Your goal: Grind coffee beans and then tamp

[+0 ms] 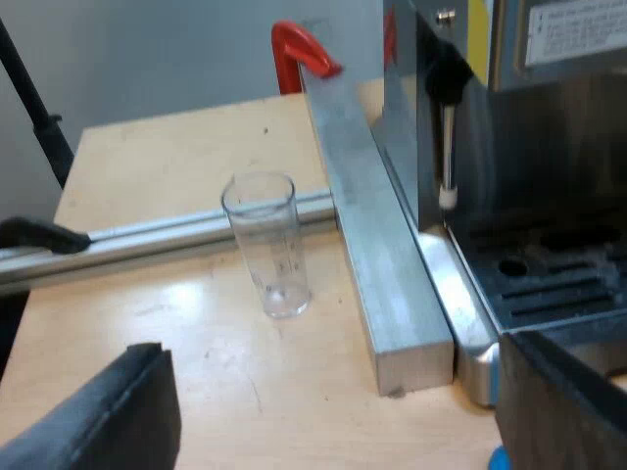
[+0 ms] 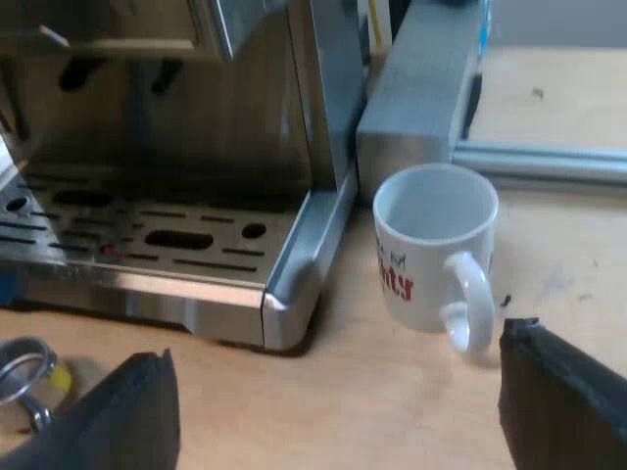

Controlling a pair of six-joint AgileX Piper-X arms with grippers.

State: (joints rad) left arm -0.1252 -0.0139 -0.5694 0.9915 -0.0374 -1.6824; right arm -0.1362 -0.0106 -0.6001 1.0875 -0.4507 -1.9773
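Note:
A clear measuring glass (image 1: 266,245) stands upright on the wooden table beside a long aluminium bar (image 1: 382,255). My left gripper (image 1: 333,431) hangs open above the table, its fingers (image 1: 108,416) wide apart with nothing between them. The espresso machine (image 1: 519,137) rises beyond the bar, with its steam wand (image 1: 447,137) hanging over the drip tray (image 1: 554,284). A white mug (image 2: 431,250) with red lettering stands by the machine's corner (image 2: 294,274). My right gripper (image 2: 333,431) is open and empty, short of the mug and the drip tray (image 2: 147,235).
A red clamp (image 1: 299,54) holds the bar's far end, and an aluminium rail (image 1: 157,240) crosses the table behind the glass. A round metal rim (image 2: 24,377) with something yellow lies before the drip tray. A sliver of blue (image 1: 500,458) shows under one left finger.

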